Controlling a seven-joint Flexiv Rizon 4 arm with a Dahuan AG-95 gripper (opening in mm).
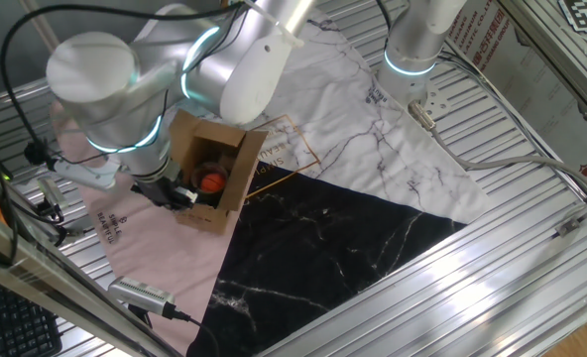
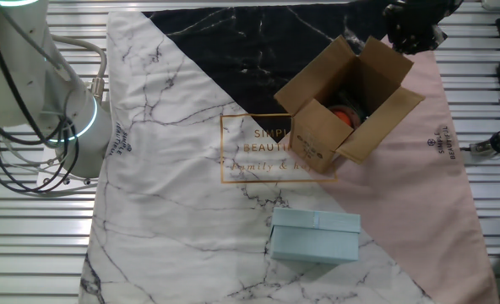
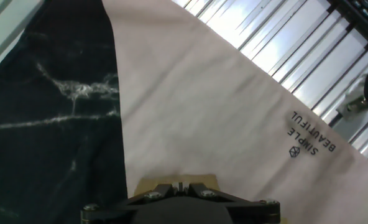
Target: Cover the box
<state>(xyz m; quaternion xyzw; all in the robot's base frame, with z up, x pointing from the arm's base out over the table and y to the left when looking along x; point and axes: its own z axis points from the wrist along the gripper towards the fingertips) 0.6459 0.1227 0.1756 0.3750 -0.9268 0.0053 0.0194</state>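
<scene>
The box [image 1: 236, 164] is a small brown cardboard carton that stands on the cloth with its top flaps open. An orange object [image 1: 210, 181] lies inside it. In the other fixed view the box [image 2: 317, 139] shows dark print on its side and the orange object [image 2: 345, 116] inside. My gripper [image 1: 172, 191] is well above the table at the box's outer side, by an open flap [image 2: 391, 61]. In the other fixed view the gripper [image 2: 409, 35] is at the top right. In the hand view the gripper [image 3: 179, 185] has its jaws shut together, with a strip of cardboard [image 3: 148, 183] just beyond the tips.
A cloth in pink [image 3: 221, 106], black marble [image 1: 323, 248] and white marble [image 2: 174, 127] covers the slatted metal table. A pale blue box [image 2: 315, 236] lies on the white part. A second arm's base [image 2: 60, 118] stands at the table's edge. Cables and a keyboard lie along the sides.
</scene>
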